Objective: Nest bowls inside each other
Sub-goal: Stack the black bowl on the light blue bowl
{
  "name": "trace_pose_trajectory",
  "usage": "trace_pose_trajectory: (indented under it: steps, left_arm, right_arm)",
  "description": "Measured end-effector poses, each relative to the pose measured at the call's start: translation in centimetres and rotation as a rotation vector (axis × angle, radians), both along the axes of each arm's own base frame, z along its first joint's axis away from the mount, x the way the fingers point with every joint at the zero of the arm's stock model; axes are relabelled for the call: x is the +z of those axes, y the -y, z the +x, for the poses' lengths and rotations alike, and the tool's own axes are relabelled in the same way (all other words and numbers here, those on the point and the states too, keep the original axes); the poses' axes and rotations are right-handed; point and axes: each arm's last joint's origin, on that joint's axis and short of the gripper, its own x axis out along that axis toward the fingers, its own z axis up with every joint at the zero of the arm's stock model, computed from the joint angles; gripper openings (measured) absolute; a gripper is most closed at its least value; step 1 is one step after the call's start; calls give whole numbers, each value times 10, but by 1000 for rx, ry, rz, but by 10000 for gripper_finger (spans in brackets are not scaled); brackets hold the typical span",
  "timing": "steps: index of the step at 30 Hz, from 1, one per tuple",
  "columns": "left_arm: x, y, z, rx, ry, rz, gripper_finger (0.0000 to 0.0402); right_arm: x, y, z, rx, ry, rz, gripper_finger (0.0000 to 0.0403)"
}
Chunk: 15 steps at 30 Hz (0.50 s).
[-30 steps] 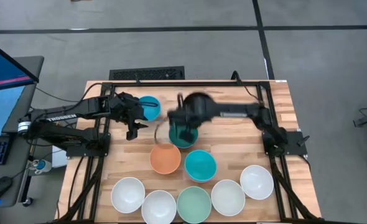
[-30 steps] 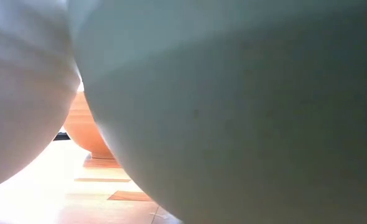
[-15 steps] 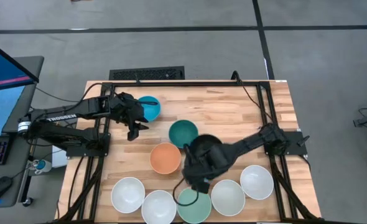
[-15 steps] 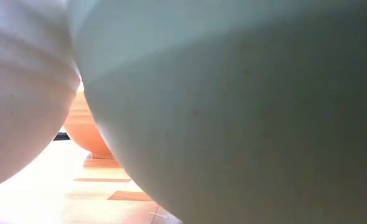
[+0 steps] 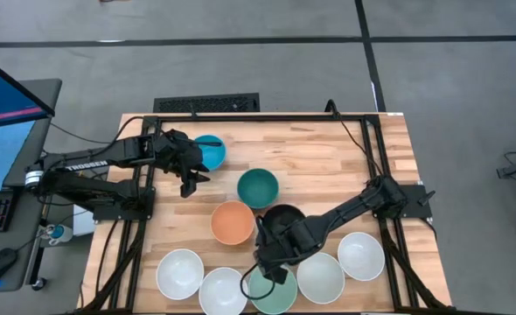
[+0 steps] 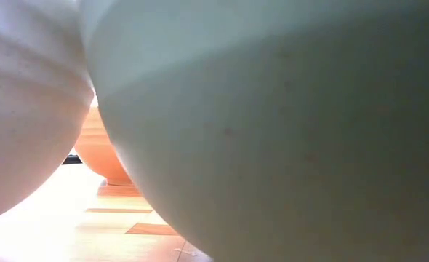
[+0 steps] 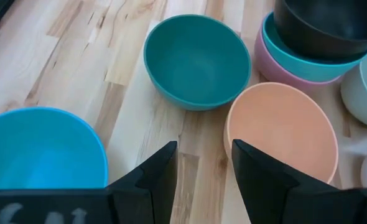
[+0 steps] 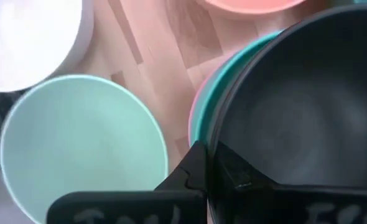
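Black bowl [image 8: 295,124] pinched at rim by right end effector [image 8: 211,165]; stack tipped if rim snagged on release; left end effector [image 7: 202,171] held half-open, empty

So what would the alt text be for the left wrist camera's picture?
Seen past the left hand, open above the wooden table: a dark green bowl, an orange bowl and a blue bowl sit separately. A black bowl is nested in a turquoise bowl, inside a pink bowl.
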Motion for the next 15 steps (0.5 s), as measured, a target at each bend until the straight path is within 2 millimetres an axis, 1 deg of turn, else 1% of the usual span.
trace_pose_trajectory:
  steps: [4,9,15]
  left_arm:
    - [0,0,0,7,-2,7,144]
    - [0,0,0,9,-3,10,144]
    - [0,0,0,11,-3,8,144]
  right_arm:
    - [-15,2,0,-2,-31,10,17]
    - [-29,-5,1,-9,-10,39,24]
    - [-30,-6,1,-27,31,-13,19]
